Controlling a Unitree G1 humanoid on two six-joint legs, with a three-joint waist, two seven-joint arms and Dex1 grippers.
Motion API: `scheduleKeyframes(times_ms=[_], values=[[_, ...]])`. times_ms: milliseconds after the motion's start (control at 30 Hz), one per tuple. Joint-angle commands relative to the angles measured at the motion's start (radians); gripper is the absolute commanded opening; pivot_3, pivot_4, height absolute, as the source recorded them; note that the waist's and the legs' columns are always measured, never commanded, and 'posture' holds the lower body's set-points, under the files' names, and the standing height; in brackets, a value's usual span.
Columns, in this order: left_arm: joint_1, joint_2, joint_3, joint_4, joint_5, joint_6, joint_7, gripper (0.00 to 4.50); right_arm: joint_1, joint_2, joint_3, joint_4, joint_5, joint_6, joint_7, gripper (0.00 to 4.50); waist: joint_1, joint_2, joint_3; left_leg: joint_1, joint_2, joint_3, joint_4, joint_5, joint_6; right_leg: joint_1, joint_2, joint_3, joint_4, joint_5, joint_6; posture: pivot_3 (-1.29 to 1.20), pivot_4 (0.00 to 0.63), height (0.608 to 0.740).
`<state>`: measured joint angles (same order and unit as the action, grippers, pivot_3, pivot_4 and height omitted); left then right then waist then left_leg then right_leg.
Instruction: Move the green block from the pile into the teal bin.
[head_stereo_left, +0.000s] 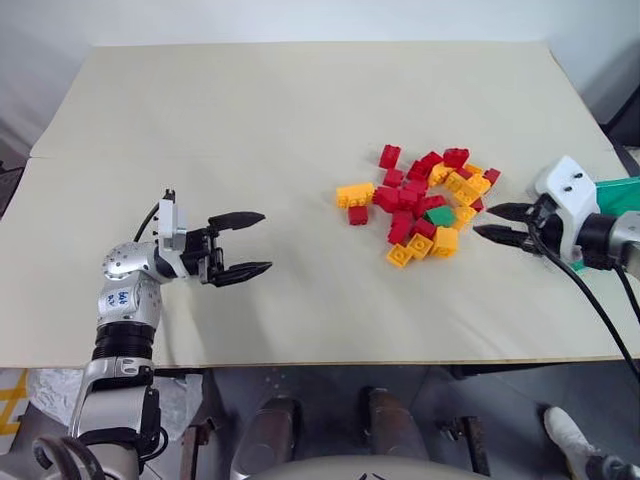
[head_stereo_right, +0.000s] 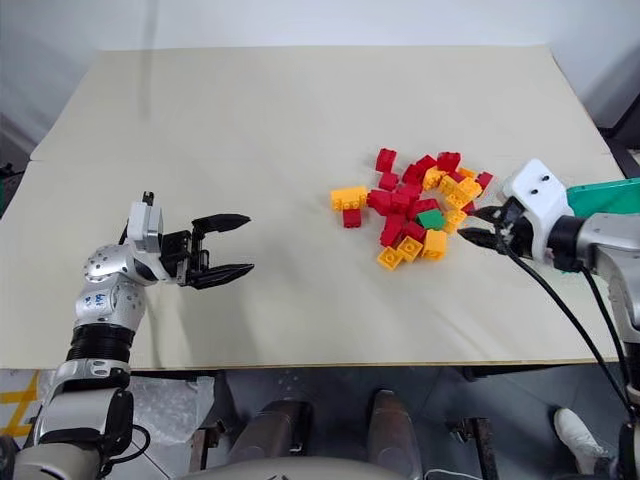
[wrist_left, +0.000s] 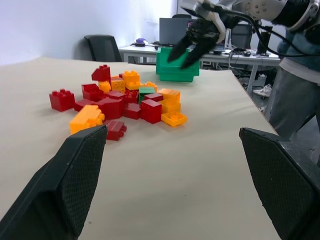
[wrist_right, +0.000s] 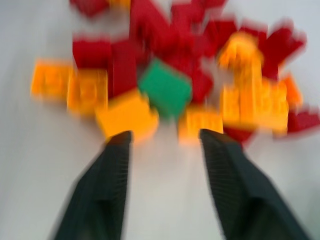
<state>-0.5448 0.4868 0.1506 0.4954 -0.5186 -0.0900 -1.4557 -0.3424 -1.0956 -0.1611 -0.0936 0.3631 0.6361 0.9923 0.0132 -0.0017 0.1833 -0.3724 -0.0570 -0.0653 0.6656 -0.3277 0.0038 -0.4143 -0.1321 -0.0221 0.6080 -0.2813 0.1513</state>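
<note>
The green block (head_stereo_left: 439, 215) lies among red and orange-yellow bricks at the near right side of the pile (head_stereo_left: 420, 205); it also shows as the green block (wrist_right: 165, 92) in the right wrist view. My right gripper (head_stereo_left: 495, 223) hovers just right of the pile, open and empty, its fingers pointing at the bricks. The teal bin (head_stereo_left: 620, 193) sits at the table's right edge, mostly behind my right arm; in the left wrist view the teal bin (wrist_left: 176, 65) stands beyond the pile. My left gripper (head_stereo_left: 245, 243) is open and empty, well left of the pile.
The beige table (head_stereo_left: 250, 130) has broad bare room left of and beyond the pile. A loose orange-yellow brick (head_stereo_left: 354, 194) lies at the pile's left side. A black cable (head_stereo_left: 590, 310) hangs from my right arm past the table's front edge.
</note>
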Motion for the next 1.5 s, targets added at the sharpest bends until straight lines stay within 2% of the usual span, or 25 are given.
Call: scheduleKeyframes(times_ms=[33, 167, 267, 433, 600, 767, 933, 1033, 1100, 1500], values=[[-0.013, 0.009, 0.018, 0.014, -0.005, -0.018, -0.013, 4.5, 0.01, -0.073, -0.09, -0.025, 0.014, 0.005, 0.045, 3.31, 0.001, 0.0, 0.0, 0.0, 0.0, 0.0, 0.0, 0.0, 0.0, 0.0, 0.0, 0.0, 0.0, 0.0, 0.0, 0.0, 0.15, 0.74], [-0.017, 0.013, 0.021, 0.021, -0.006, -0.021, -0.02, 4.5, -0.002, -0.077, -0.079, -0.03, 0.012, 0.009, 0.046, 4.47, -0.007, 0.0, 0.0, 0.0, 0.001, 0.0, 0.0, 0.0, -0.001, 0.0, 0.001, 0.0, 0.0, 0.0, 0.0, 0.0, 0.15, 0.74], [-0.018, 0.015, 0.022, 0.023, -0.005, -0.024, -0.023, 4.5, -0.043, -0.077, -0.036, -0.031, 0.005, 0.025, 0.045, 4.47, -0.011, 0.0, 0.0, 0.0, 0.002, 0.0, 0.001, 0.0, -0.001, 0.0, 0.0, 0.0, 0.0, 0.0, 0.0, 0.0, 0.15, 0.74], [-0.019, 0.008, 0.022, 0.021, -0.001, -0.028, -0.012, 4.5, -0.309, 0.057, 0.162, 0.119, -0.087, -0.001, 0.011, 4.47, -0.022, -0.001, 0.0, 0.001, 0.003, 0.003, 0.001, 0.0, -0.001, 0.0, 0.0, 0.001, -0.003, 0.0, 0.0, 0.0, 0.15, 0.74], [0.004, -0.004, 0.027, -0.005, -0.007, -0.031, 0.005, 4.5, -0.527, 0.163, 0.379, 0.379, -0.248, -0.068, 0.076, 4.47, -0.016, 0.0, 0.0, 0.0, 0.003, 0.003, 0.0, 0.0, -0.001, -0.002, 0.0, 0.001, 0.001, 0.0, 0.0, 0.0, 0.15, 0.74], [0.043, -0.014, 0.032, -0.051, -0.012, -0.027, 0.028, 4.5, -0.657, 0.28, 0.483, 0.652, -0.37, -0.221, 0.094, 4.47, -0.017, 0.0, 0.0, -0.004, 0.001, 0.002, 0.0, 0.0, -0.001, -0.007, -0.001, 0.0, 0.001, 0.0, 0.0, 0.0, 0.15, 0.74], [0.071, -0.013, 0.042, -0.091, -0.019, -0.019, 0.051, 4.5, -0.709, 0.3, 0.533, 0.752, -0.443, -0.314, 0.184, 4.47, -0.017, -0.001, 0.0, -0.006, 0.0, 0.003, 0.001, 0.0, -0.001, -0.01, -0.001, 0.0, 0.003, 0.0, 0.0, 0.0, 0.15, 0.74], [0.113, -0.009, 0.058, -0.131, -0.025, -0.016, 0.074, 4.5, -0.717, 0.276, 0.593, 0.732, -0.48, -0.306, 0.347, 4.47, -0.019, 0.0, 0.0, -0.006, 0.0, 0.004, 0.002, 0.0, -0.001, -0.01, -0.001, 0.0, 0.003, 0.0, 0.0, 0.0, 0.15, 0.74], [0.128, -0.01, 0.06, -0.149, -0.027, -0.012, 0.086, 4.5, -0.714, 0.272, 0.6, 0.721, -0.485, -0.3, 0.4, 4.47, -0.019, -0.001, 0.0, -0.006, 0.0, 0.004, 0.002, -0.001, -0.002, -0.01, 0.0, 0.0, 0.003, 0.0, 0.0, 0.0, 0.15, 0.74], [0.132, -0.019, 0.05, -0.167, -0.027, -0.006, 0.107, 4.5, -0.747, 0.355, 0.599, 0.832, -0.553, -0.323, 0.376, 4.47, -0.017, -0.001, -0.001, -0.006, 0.0, 0.004, 0.006, -0.001, -0.002, -0.01, -0.001, 0.001, 0.006, 0.0, 0.0, 0.0, 0.15, 0.74]])
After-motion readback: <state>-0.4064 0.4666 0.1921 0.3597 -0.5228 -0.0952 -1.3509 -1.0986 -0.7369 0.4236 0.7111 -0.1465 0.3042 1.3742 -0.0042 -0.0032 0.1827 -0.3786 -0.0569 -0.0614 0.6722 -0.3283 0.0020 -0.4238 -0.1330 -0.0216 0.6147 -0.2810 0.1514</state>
